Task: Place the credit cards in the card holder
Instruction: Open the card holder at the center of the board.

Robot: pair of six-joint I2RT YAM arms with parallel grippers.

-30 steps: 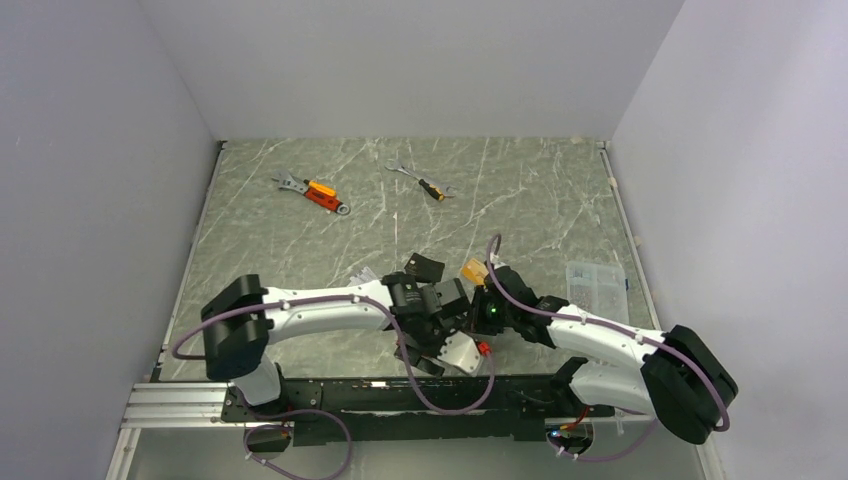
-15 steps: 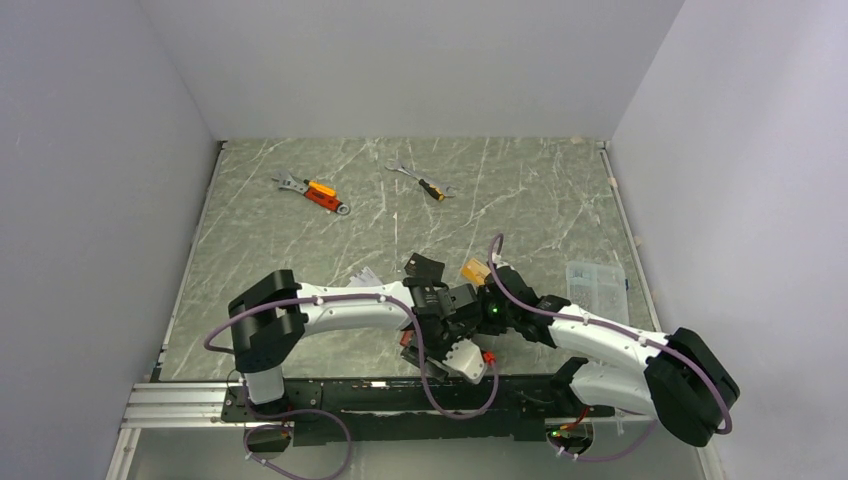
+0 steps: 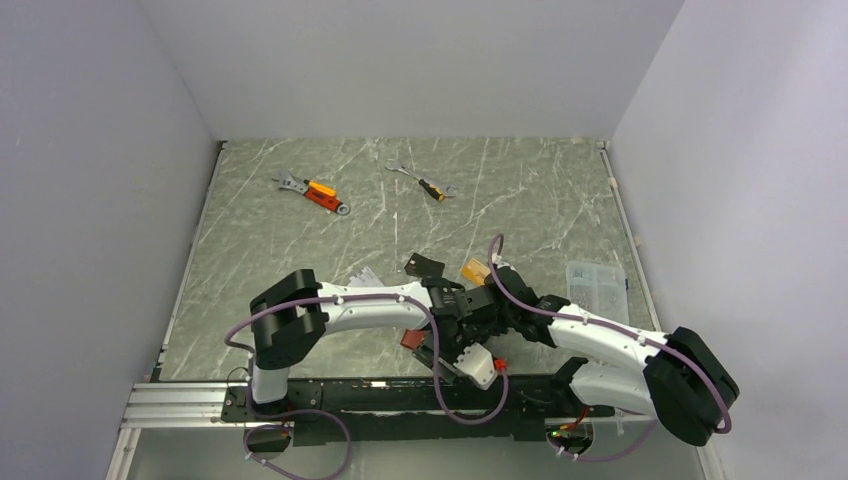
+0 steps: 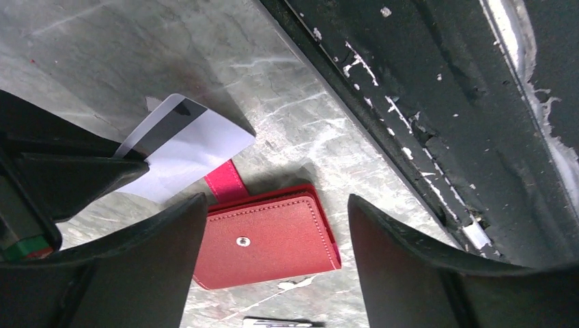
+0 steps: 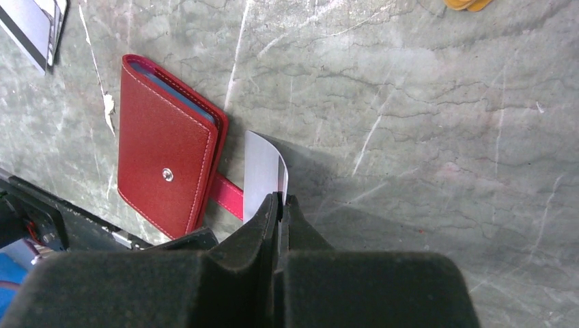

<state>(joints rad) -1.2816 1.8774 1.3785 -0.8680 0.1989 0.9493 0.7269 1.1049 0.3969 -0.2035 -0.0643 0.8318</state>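
The red card holder [image 4: 270, 242] lies folded shut on the marble table, snap stud up and pink tab [image 4: 225, 181] sticking out. My left gripper [image 4: 276, 205] hangs open just above it, one finger on either side, touching nothing. My right gripper [image 5: 281, 199] is shut on a silver-grey credit card [image 5: 263, 174] with a dark stripe, held on edge beside the holder [image 5: 164, 143] over the tab. A black card [image 3: 424, 266] and an orange card [image 3: 473, 270] lie further back. More silver cards [image 5: 31, 24] lie beyond the holder.
The black base rail [image 4: 444, 102] runs close along the holder's near side. Two wrenches [image 3: 318, 193] [image 3: 430, 187] lie at the back. A clear plastic box [image 3: 597, 283] sits at the right. Both arms crowd together near the front middle.
My left arm has shifted slightly right and toward the near edge, lowering its open gripper over the card holder. The right gripper has kept the silver card in about the same place.
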